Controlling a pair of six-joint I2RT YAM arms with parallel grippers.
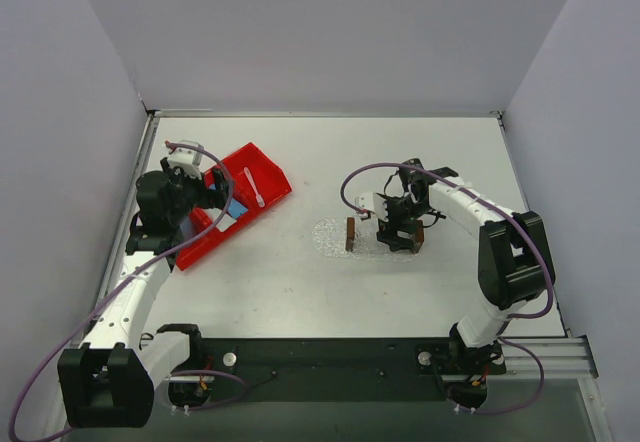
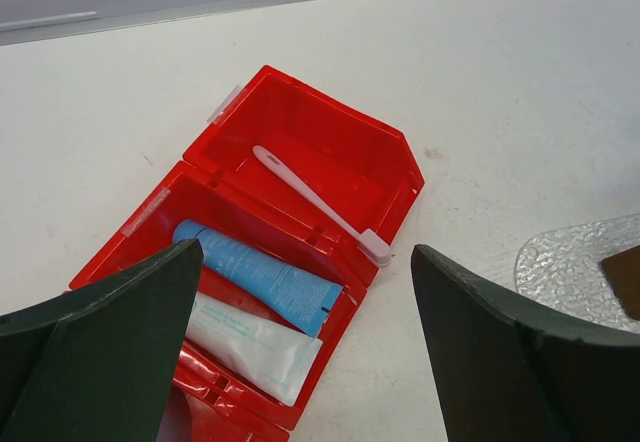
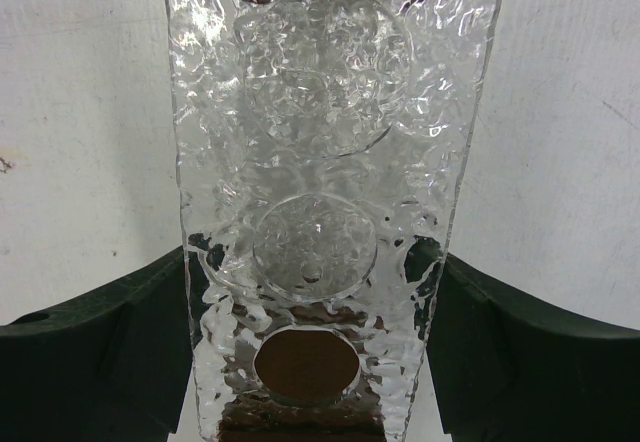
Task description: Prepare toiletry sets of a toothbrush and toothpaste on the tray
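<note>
Toothbrush (image 2: 318, 205): a thin white stick with a pinkish head is seen lying flat and diagonal in the far compartment of the red bin (image 2: 330, 117), just beyond the fingertips of the left gripper (image 2: 305, 252).
Toothbrush handling: it is judged light, stiff and smooth, and likely to pivot if pinched off-centre. It is best taken across mid-handle, jaws crosswise to its length, clear of the divider wall beside the head.
Toothpaste: two flat tubes lie side by side in the near compartment, below and between the left gripper's fingers. The blue toothpaste tube (image 2: 262, 275) is farther out. The whitish toothpaste tube (image 2: 252, 347) is nearer, with one end hidden behind a finger.
Toothpaste handling: the tubes are judged soft, light and slick. A modest squeeze across the flat body is advised, not at the cap.
Tray (image 3: 320, 162): the clear tray is framed between the fingers of the right gripper (image 3: 312, 252) and rests on the white table. A brown block (image 1: 350, 234) stands to one side. Nothing is seen in the tray.
Left gripper: it is spread wide above the bin, and nothing is held.
Right gripper: its jaws are set at medium width against both long sides of the tray, which is gripped.
Progress: no set is judged placed yet.
Table (image 2: 500, 82): a white surface is seen under the bin and tray.
</note>
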